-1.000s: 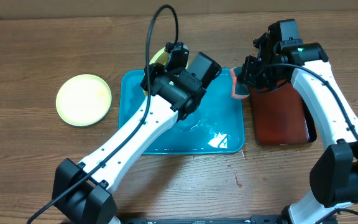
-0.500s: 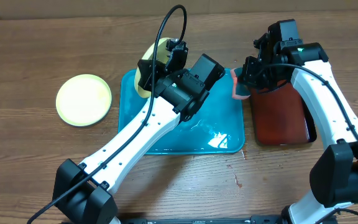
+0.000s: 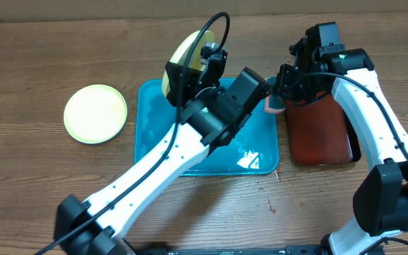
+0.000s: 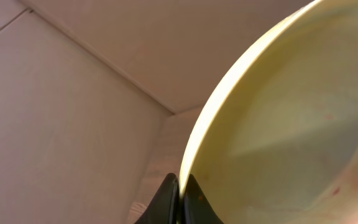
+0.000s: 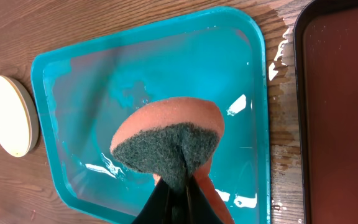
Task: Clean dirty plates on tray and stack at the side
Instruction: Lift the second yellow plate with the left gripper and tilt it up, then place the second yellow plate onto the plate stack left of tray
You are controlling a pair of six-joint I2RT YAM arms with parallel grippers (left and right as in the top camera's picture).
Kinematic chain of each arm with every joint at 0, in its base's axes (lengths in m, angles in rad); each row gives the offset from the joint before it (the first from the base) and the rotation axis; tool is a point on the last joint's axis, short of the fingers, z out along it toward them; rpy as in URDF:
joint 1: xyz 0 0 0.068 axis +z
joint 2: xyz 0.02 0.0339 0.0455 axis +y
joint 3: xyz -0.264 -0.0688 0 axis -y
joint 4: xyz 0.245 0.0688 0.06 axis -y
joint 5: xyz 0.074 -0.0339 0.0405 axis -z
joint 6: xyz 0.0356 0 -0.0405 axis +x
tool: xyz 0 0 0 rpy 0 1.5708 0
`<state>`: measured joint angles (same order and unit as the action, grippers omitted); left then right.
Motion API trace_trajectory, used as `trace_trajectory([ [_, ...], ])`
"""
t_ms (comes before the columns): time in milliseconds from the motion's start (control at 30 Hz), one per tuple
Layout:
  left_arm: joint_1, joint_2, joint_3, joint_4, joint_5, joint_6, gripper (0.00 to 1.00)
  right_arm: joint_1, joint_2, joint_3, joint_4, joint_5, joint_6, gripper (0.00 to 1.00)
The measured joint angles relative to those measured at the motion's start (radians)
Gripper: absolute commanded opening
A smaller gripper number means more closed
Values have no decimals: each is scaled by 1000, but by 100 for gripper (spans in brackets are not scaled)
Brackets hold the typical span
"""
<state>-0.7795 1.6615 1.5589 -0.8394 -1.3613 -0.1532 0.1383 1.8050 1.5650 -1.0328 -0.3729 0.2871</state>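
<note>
Currently, a yellow-green rimmed plate (image 3: 179, 55) is held tilted on edge by the left gripper (image 3: 192, 69), above the upper edge of the teal tray (image 3: 261, 152), in the upper middle of the overhead frame. In the left wrist view the rim is pinched between the closed fingers (image 4: 166, 200). An orange sponge (image 5: 166, 137) with a dark scouring face is clamped in the right gripper (image 3: 278, 92) over the tray's upper right corner. A second plate (image 3: 95, 113) is laid flat on the table (image 3: 34, 177) at the left, close beside the tray. A dark red tray (image 3: 321, 134) is set just beside it on the right.
</note>
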Motion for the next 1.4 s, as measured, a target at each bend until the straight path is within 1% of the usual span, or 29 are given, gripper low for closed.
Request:
trace_trajectory([
  [333, 1, -165, 2, 2, -14, 0, 4, 0, 0, 0, 0, 5, 0, 4],
  [600, 1, -190, 2, 2, -15, 0, 4, 0, 0, 0, 0, 6, 0, 4],
  [700, 2, -190, 2, -2, 26, 0, 4, 0, 0, 0, 0, 8, 0, 4],
  [800, 16, -190, 3, -39, 169, -6, 4, 0, 0, 0, 0, 13, 0, 4],
  [867, 45, -190, 4, -79, 309, -33, 4, 0, 0, 0, 0, 14, 0, 4],
  [900, 73, -190, 3, -98, 401, -53, 4, 0, 0, 0, 0, 15, 0, 4],
  [1033, 196, -190, -13, -122, 644, -105, 4, 0, 0, 0, -3, 15, 0, 4],
  [1200, 406, -190, -87, -126, 908, -143, 4, 0, 0, 0, -8, 18, -3, 4],
  [1267, 512, -190, -116, -122, 1015, -155, 4, 0, 0, 0, -7, 19, -4, 4],
  [1400, 722, -190, -147, -103, 1169, -166, 4, 0, 0, 0, -8, 21, -4, 4],
])
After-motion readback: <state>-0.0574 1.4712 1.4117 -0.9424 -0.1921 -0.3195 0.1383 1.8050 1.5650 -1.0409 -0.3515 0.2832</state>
